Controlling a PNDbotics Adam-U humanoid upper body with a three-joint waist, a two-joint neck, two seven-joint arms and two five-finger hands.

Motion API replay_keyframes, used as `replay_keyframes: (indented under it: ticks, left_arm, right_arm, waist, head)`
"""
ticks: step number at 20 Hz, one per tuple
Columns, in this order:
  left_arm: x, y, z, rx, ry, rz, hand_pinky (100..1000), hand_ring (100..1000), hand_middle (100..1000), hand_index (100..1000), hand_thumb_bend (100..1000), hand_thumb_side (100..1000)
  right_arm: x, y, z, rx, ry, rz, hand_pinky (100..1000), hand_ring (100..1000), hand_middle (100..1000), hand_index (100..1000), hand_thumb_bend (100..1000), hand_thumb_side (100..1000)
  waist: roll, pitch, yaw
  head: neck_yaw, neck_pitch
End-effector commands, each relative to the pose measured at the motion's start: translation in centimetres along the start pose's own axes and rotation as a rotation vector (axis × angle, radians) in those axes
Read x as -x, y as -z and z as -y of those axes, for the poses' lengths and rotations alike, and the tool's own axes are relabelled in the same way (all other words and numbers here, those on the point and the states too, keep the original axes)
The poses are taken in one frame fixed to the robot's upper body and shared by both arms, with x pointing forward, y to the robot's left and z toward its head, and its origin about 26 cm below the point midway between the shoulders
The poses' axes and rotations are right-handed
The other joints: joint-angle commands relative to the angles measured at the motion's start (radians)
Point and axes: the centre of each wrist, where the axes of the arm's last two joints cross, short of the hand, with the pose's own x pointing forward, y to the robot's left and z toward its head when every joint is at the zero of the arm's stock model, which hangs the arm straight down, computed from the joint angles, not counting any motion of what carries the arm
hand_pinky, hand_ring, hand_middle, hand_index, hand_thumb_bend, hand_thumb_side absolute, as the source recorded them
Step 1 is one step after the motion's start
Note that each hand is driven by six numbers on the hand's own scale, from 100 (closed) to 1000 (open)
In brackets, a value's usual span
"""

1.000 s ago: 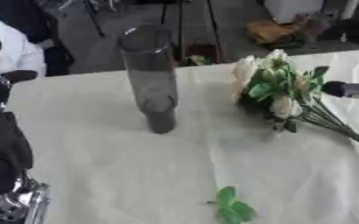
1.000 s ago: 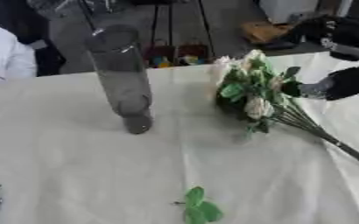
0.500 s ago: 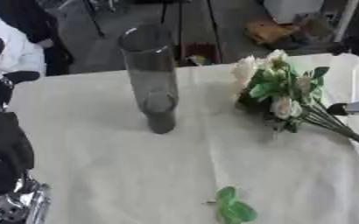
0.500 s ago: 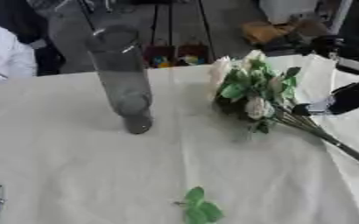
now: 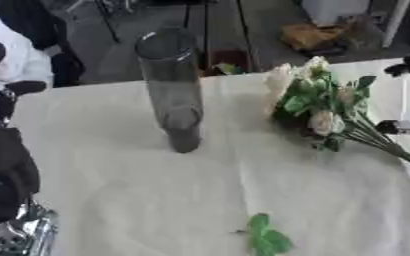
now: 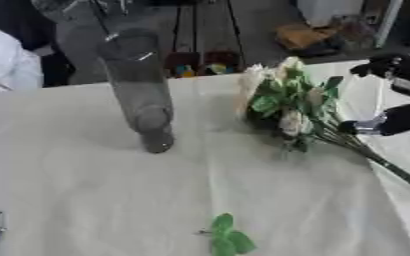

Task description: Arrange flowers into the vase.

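A tall dark glass vase [image 5: 173, 90] stands upright on the white tablecloth, left of centre. To its right a bunch of pale flowers [image 6: 283, 102] with green leaves lies on the cloth, its stems [image 6: 379, 160] running to the lower right. My right hand [image 6: 403, 119] comes in from the right edge, open. One finger reaches to the stems just below the blooms and another [image 6: 392, 65] is held apart above. My left hand [image 5: 3, 175] rests at the left edge, fingers up, holding nothing.
A loose green leaf sprig [image 6: 226, 241] lies on the cloth near the front edge. A person in white [image 5: 16, 55] sits at the far left corner. Beyond the table's far edge are chair legs and floor clutter.
My right hand has slid down from beside the blooms to the stems just below them. The flowers, vase and left hand have stayed put.
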Motion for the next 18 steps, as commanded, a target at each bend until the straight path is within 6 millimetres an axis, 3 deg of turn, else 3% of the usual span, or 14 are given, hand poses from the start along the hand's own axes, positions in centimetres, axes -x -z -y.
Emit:
replay_keyframes:
  ticks: [1, 6, 11, 18]
  left_arm:
    - [-0.4, 0.6, 0.0, 0.013, -0.006, 0.026, 582, 854, 921, 931, 526, 977]
    - [-0.4, 0.6, 0.0, 0.010, -0.010, 0.024, 582, 855, 921, 930, 523, 978]
    - [-0.4, 0.5, 0.1, 0.007, -0.015, 0.022, 581, 855, 922, 930, 522, 978]
    - [-0.4, 0.5, 0.3, 0.005, -0.023, 0.020, 580, 856, 922, 930, 518, 979]
  right_arm:
    - [0.8, -0.1, 0.0, -0.006, -0.020, -0.033, 794, 1000, 853, 962, 646, 766]
    - [0.9, 0.4, -1.2, -0.020, 0.001, -0.050, 806, 1000, 866, 967, 655, 762]
    - [0.6, 0.7, -1.8, 0.033, -0.033, -0.077, 782, 1000, 850, 938, 575, 778]
    - [0.3, 1.1, -3.1, 0.075, -0.054, -0.101, 766, 988, 813, 915, 562, 777]
  waist:
    - [-0.005, -0.014, 0.003]
    - [-0.005, -0.010, 0.004]
    - [-0.005, -0.006, 0.006]
    - [-0.002, -0.001, 0.005]
  head:
    - [-0.001, -0.015]
    - [-0.002, -0.017]
    - [-0.004, -0.019]
    - [-0.006, -0.023]
